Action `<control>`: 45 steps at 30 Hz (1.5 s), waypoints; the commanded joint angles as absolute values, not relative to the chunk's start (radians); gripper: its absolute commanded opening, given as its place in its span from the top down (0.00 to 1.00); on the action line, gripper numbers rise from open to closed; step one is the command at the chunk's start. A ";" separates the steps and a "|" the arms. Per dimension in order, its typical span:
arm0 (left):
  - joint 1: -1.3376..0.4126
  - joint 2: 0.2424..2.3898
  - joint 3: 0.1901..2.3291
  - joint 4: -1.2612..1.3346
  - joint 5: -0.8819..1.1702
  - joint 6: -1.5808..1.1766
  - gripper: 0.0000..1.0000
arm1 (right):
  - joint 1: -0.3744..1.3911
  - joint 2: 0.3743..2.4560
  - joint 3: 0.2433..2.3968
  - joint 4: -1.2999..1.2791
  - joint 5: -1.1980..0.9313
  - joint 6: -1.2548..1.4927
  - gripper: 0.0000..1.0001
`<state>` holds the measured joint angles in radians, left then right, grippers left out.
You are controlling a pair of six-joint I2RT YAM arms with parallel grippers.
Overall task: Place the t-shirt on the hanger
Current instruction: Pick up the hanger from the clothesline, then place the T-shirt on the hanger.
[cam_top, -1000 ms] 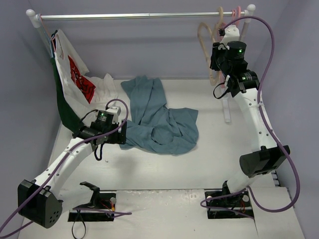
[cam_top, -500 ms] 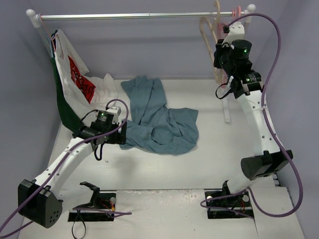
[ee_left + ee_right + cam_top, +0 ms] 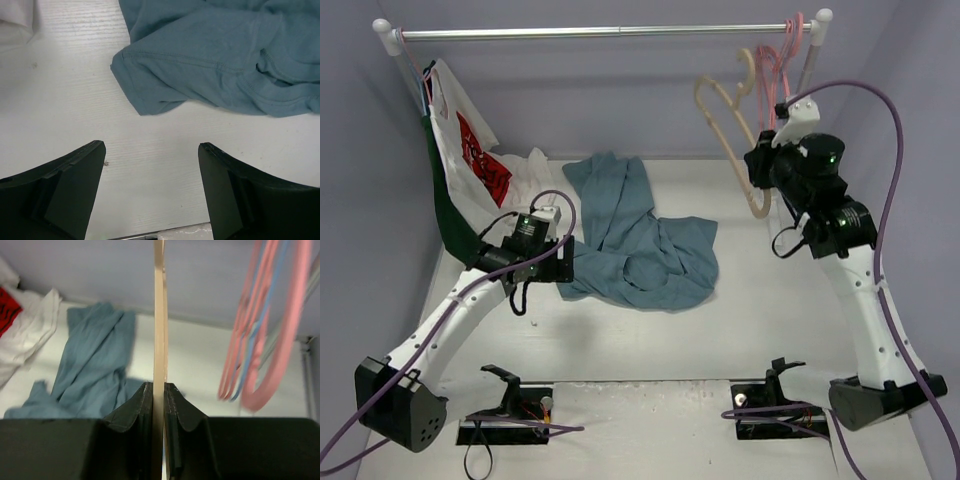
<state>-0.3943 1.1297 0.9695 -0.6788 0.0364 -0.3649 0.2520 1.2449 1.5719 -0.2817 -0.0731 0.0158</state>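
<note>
Your right claw [image 3: 159,390] pinches the hanger [image 3: 159,315]; carry it level toward the t-shirt [image 3: 210,65], beside which your left claw [image 3: 150,147] hovers open, empty.

Parted hand [image 3: 150,192] near t-shirt [image 3: 220,65] sleeve

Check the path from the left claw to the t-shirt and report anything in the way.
Nothing visible blocks it. The left claw is open over bare table, and the t-shirt lies ahead, its folded corner nearest. The white garment sits off to one side, clear of that path.
</note>
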 commanded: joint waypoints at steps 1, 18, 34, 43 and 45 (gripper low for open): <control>-0.439 1.146 1.072 -0.695 -0.024 -0.446 0.25 | 0.296 1.146 1.476 -0.277 -0.133 0.075 1.00; -0.808 1.549 1.186 -0.559 -0.387 -0.703 0.48 | 0.429 0.917 1.210 -0.339 -0.041 0.095 1.00; -0.807 1.736 1.266 -0.540 -0.457 -0.756 0.50 | 0.431 0.862 1.164 -0.353 -0.069 0.095 1.00; -0.736 1.733 1.212 -0.465 -0.375 -0.727 0.92 | 0.443 0.847 1.138 -0.344 -0.080 0.097 1.00; -0.727 1.723 1.198 -0.436 -0.359 -0.703 1.00 | 0.451 0.835 1.126 -0.333 -0.077 0.092 1.00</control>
<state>-0.7456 1.7767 1.2011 -0.5049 -0.3779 -0.7319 0.4362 0.8555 1.1297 -0.4294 -0.0708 0.0860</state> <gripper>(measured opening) 0.037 0.127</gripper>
